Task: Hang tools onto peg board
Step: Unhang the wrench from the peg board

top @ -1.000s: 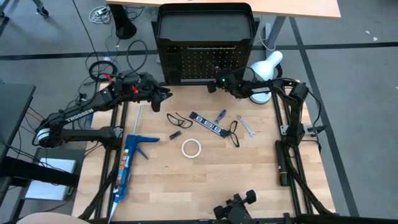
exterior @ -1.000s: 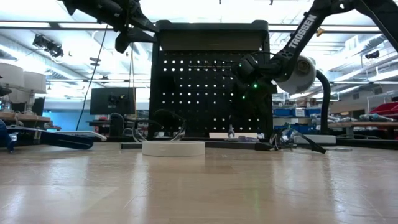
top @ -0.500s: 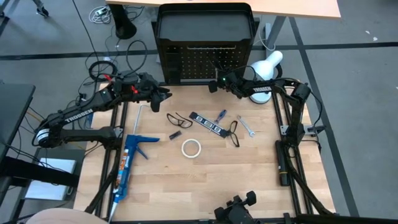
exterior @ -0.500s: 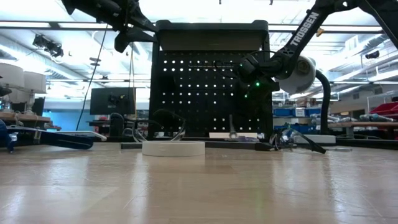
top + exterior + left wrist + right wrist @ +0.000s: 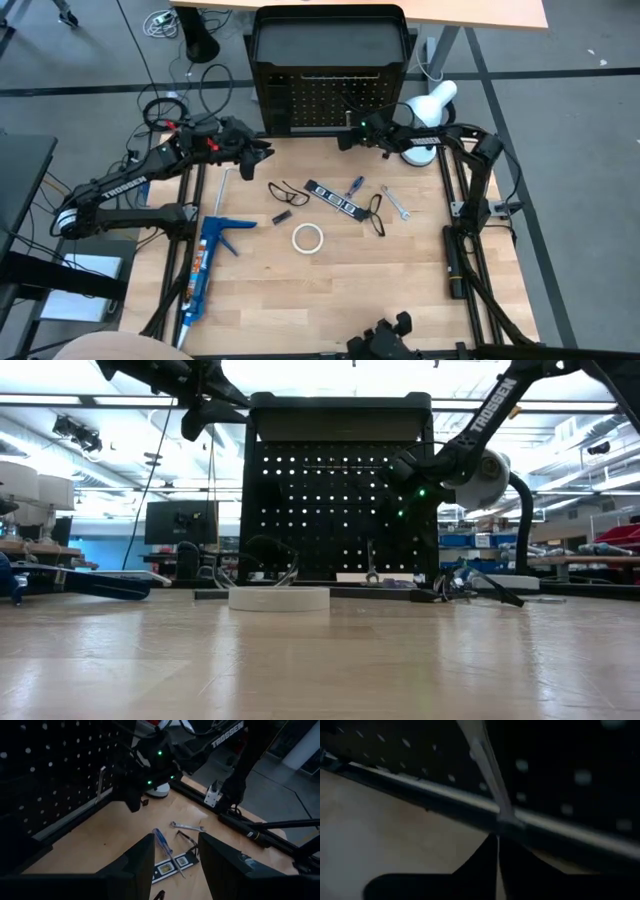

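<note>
The black peg board (image 5: 320,95) stands upright at the table's far edge. A silver wrench (image 5: 100,782) hangs against its face, the lower end (image 5: 509,820) just above the base rail. My right gripper (image 5: 497,840) is shut and slants down at that lower end. My left gripper (image 5: 175,865) is open, with nothing between its fingers, raised by the board's left side. On the table lie a white tape ring (image 5: 307,237), a black strip (image 5: 333,198), a blue-handled screwdriver (image 5: 354,186), a second wrench (image 5: 396,202) and two pairs of black-framed glasses. My right gripper's shut fingertips (image 5: 490,851) stand close under the hanging wrench's lower end, coming at it from the table's near right and slanting down. I cannot tell whether they touch it.
A blue caulking gun (image 5: 205,262) lies at the near left, with a thin silver rod (image 5: 222,185) beside it. A white desk lamp (image 5: 430,110) stands at the far right, behind my right arm. A small black piece (image 5: 282,216) lies near the tape ring.
My right gripper has turned and tipped in front of the peg board, its body shifting slightly up and toward the table's right. In the low view more of the hanging wrench's length shows now than before.
</note>
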`<state>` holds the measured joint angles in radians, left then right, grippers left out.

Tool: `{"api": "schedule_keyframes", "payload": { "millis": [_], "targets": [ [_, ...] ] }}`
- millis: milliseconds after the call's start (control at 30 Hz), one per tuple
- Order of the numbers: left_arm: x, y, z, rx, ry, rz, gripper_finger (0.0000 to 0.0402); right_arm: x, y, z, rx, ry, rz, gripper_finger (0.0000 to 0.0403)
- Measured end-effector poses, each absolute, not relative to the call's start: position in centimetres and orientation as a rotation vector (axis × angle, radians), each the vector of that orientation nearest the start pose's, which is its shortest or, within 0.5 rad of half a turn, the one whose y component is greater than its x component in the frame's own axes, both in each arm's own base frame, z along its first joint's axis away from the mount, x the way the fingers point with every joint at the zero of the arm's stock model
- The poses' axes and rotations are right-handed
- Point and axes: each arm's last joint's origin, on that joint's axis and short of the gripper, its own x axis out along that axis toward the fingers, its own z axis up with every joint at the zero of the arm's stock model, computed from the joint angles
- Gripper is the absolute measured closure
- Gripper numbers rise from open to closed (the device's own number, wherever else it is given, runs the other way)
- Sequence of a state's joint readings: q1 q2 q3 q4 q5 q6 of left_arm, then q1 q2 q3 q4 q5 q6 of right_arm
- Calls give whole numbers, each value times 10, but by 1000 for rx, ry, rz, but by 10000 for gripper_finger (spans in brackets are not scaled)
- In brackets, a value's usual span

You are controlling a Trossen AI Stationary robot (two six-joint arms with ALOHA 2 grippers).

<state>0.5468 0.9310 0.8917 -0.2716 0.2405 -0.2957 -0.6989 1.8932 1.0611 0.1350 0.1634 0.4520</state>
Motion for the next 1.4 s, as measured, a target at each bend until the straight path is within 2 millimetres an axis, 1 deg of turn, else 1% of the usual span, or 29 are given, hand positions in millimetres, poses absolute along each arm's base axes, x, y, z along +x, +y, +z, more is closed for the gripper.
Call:
{"api": "schedule_keyframes", "payload": {
  "millis": [67, 133, 233, 333, 433, 500, 600, 667, 733, 767, 867, 933, 1000, 1067, 1167, 1300, 1400],
  "targets": [
    [174, 98, 336, -413, 246, 346, 245, 291, -246, 155, 659, 517, -982, 361],
    [173, 97, 337, -411, 243, 346, 245, 293, -238, 160, 681, 527, -993, 337],
    [173, 97, 337, -406, 243, 345, 245, 302, -220, 170, 616, 533, -991, 314],
    [173, 97, 337, -403, 245, 345, 245, 313, -202, 175, 541, 523, -1026, 311],
    [173, 97, 337, -404, 245, 344, 245, 322, -191, 178, 436, 512, -1029, 310],
    [173, 97, 337, -409, 245, 338, 245, 327, -186, 185, 351, 492, -989, 308],
    [173, 97, 337, -415, 243, 338, 245, 331, -180, 194, 181, 521, -923, 302],
    [173, 97, 337, -428, 242, 331, 245, 334, -178, 196, 28, 565, -870, 299],
    [173, 97, 337, -436, 241, 328, 245, 336, -178, 200, -153, 605, -836, 299],
    [173, 97, 337, -436, 241, 329, 245, 337, -178, 204, -220, 596, -858, 300],
    [173, 97, 337, -438, 241, 328, 245, 337, -187, 225, -345, 475, -954, 306],
    [173, 97, 337, -446, 240, 328, 245, 333, -195, 236, -349, 468, -974, 307],
    [173, 96, 337, -461, 238, 328, 245, 329, -203, 245, -337, 541, -948, 304],
    [172, 96, 338, -464, 236, 322, 245, 329, -210, 256, -326, 597, -900, 298],
    [172, 96, 338, -461, 233, 317, 245, 328, -220, 271, -267, 601, -813, 287],
    [172, 96, 338, -457, 235, 317, 245, 325, -228, 280, -205, 599, -743, 275],
    [172, 96, 338, -456, 235, 316, 245, 324, -227, 278, -194, 627, -727, 274]
  ]
}}
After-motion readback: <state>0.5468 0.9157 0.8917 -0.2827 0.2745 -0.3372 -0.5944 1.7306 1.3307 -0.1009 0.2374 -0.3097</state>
